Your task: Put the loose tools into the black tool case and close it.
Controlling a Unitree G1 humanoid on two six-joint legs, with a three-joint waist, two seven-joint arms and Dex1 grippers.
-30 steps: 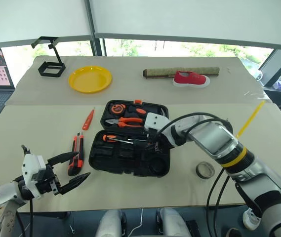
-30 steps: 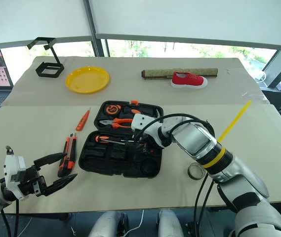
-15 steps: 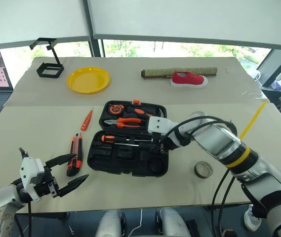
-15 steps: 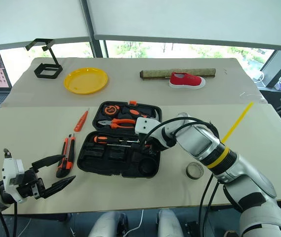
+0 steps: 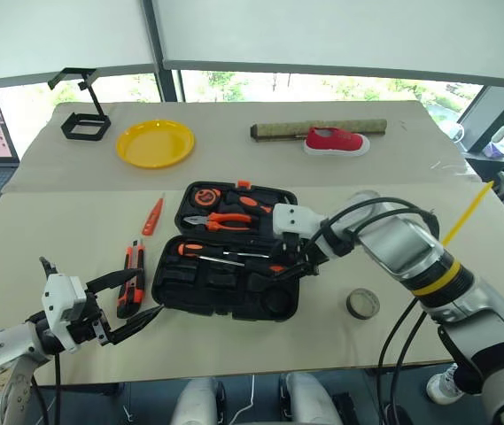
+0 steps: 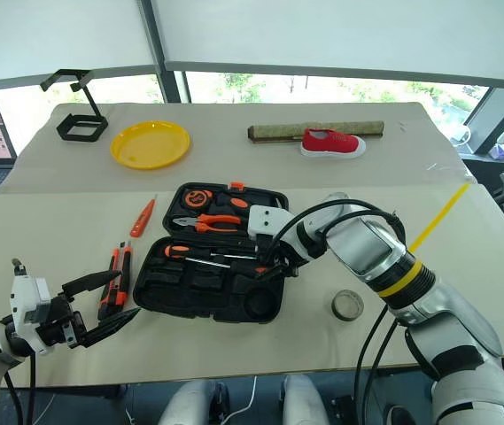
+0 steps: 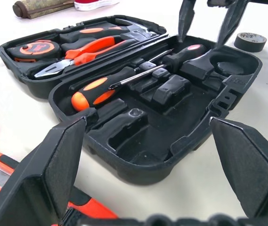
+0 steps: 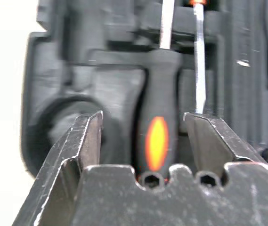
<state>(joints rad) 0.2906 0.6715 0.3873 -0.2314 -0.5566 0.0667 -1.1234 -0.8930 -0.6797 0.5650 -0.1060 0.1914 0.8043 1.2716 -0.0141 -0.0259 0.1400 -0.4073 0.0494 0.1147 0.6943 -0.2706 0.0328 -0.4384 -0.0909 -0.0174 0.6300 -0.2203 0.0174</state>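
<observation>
**Second screwdriver let go into the case; three tools still out on the bench**

The right gripper hangs over the right part of the black tool case's near half, fingers spread to either side of a black-and-orange screwdriver without touching the handle. That screwdriver lies in the tray next to the other long screwdriver; from these views I cannot tell whether it is pressed fully into its slot.

The case lies open in the middle of the bench, pliers and tape measure in the far half. Left of the case lies the utility knife, with the slim orange tester screwdriver further back. The dark tape roll lies right of the case, near the front edge. The left gripper hovers wide open by the front-left part, close to the knife.

Risks, as I judge them: a fingertip could catch the handle on the way up and drag it from its slot; a screwdriver riding high would stop the lid closing.
</observation>
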